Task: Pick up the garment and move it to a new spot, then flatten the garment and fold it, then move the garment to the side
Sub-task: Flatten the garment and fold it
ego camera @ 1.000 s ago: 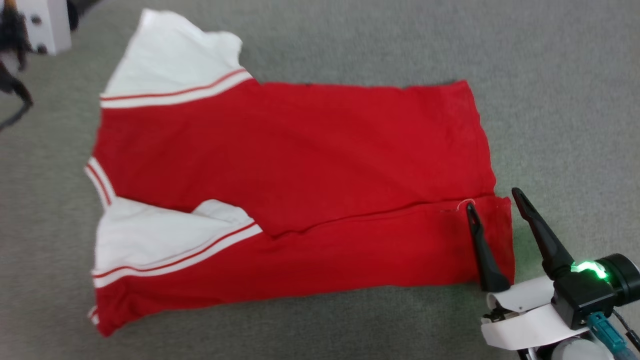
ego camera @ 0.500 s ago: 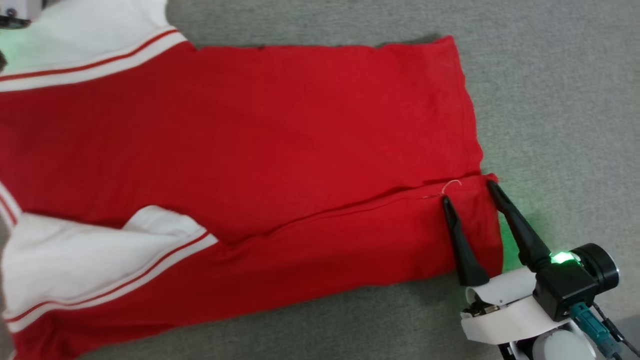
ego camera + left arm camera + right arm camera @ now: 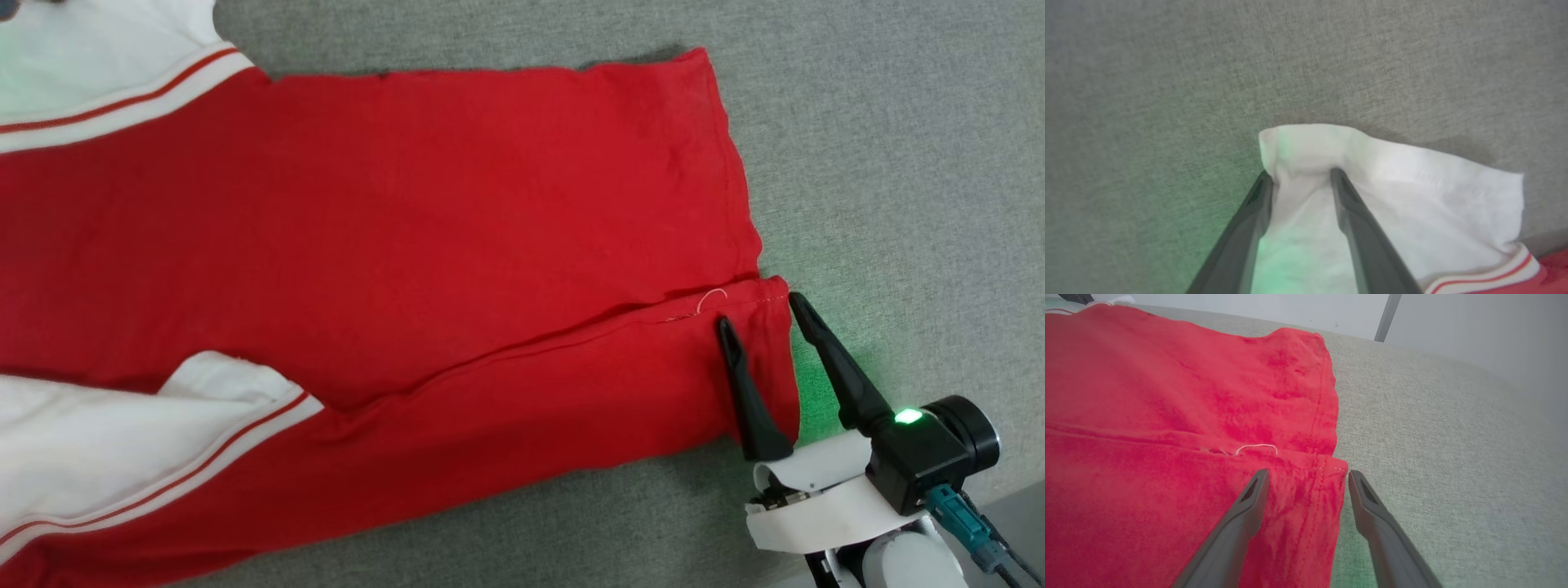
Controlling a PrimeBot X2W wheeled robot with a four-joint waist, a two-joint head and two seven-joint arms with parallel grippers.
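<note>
Straddling the hem corner of the garment, right gripper fingers sit wide; left gripper brackets the white sleeve, can't tell if gripped. Shallow pinch could slip mid-fold.

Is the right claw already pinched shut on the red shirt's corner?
No, the right gripper is open, straddling the garment's red hem corner.

No lettering, number, brand or sign can be read. The garment shows only plain red cloth ahead of the right end effector, and its white sleeve at the left end effector is blank.
</note>
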